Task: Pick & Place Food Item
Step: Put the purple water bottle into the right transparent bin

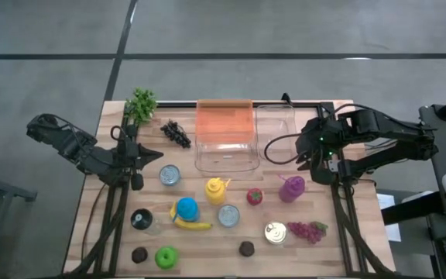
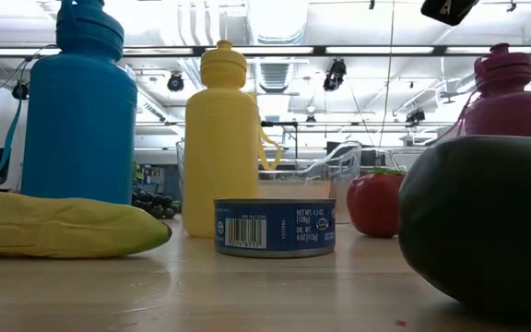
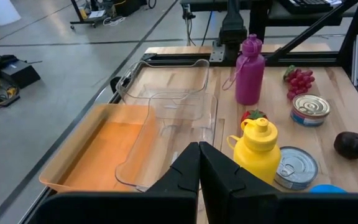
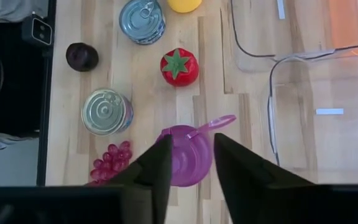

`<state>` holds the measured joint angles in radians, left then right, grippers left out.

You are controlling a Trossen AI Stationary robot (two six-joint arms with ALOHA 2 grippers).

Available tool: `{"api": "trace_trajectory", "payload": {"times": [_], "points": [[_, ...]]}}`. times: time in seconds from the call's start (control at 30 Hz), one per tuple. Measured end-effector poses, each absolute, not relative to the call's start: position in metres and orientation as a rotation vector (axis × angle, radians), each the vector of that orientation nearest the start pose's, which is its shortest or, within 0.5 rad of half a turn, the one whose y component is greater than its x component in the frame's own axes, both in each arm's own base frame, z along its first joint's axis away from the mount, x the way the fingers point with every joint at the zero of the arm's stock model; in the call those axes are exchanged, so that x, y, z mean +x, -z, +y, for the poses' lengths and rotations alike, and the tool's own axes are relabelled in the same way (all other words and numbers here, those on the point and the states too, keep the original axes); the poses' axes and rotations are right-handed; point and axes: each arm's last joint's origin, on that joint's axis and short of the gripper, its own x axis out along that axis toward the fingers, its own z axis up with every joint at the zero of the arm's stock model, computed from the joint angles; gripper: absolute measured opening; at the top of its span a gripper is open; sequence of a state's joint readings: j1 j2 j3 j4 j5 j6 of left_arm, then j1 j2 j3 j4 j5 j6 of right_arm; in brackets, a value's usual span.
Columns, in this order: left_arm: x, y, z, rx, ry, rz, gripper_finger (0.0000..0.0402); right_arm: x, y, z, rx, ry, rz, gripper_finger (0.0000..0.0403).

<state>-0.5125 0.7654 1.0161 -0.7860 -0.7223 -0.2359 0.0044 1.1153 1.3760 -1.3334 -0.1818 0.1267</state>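
Where the table's near edge carries a green apple [image 1: 165, 256], a dark plum [image 1: 246, 248], a tin [image 1: 276, 232] and red grapes [image 1: 309, 230], nothing is being handled. Farther in on the right, the right gripper [image 4: 190, 160] hangs behind and above the purple bottle [image 4: 188, 154] with its fingers slightly apart, not yet around the cap, a strawberry [image 1: 254, 196] just to the bottle's left. At the far left, the left gripper [image 3: 199, 163] waits with its fingers together, short of the clear bins [image 1: 225, 149].
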Motion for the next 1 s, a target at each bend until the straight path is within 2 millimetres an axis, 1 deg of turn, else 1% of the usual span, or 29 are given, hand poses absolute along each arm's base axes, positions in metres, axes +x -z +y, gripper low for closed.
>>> {"api": "trace_trajectory", "payload": {"times": [0.17,0.3,0.37,0.47,0.7,0.9,1.0], "points": [[0.122,-0.36,-0.047,0.08,-0.254,0.409,0.001,0.173,-0.363,0.007,0.177,-0.144,1.13,0.0167],[0.122,-0.36,-0.047,0.08,-0.254,0.409,0.001,0.173,-0.351,0.009,0.194,-0.215,1.17,0.0177],[0.122,-0.36,-0.047,0.08,-0.254,0.409,0.001,0.173,-0.346,0.011,0.187,-0.227,1.193,0.0175],[0.122,-0.36,-0.047,0.079,-0.254,0.409,0.001,0.173,-0.339,0.015,0.13,-0.276,1.211,0.0169],[0.122,-0.359,-0.047,0.08,-0.254,0.409,0.001,0.172,-0.337,0.024,0.011,-0.369,1.2,0.0153],[0.122,-0.359,-0.047,0.079,-0.254,0.409,0.001,0.172,-0.333,0.026,-0.096,-0.369,1.203,0.0141],[0.122,-0.359,-0.047,0.079,-0.254,0.409,0.001,0.174,-0.331,0.026,-0.11,-0.375,1.196,0.0137]]}}
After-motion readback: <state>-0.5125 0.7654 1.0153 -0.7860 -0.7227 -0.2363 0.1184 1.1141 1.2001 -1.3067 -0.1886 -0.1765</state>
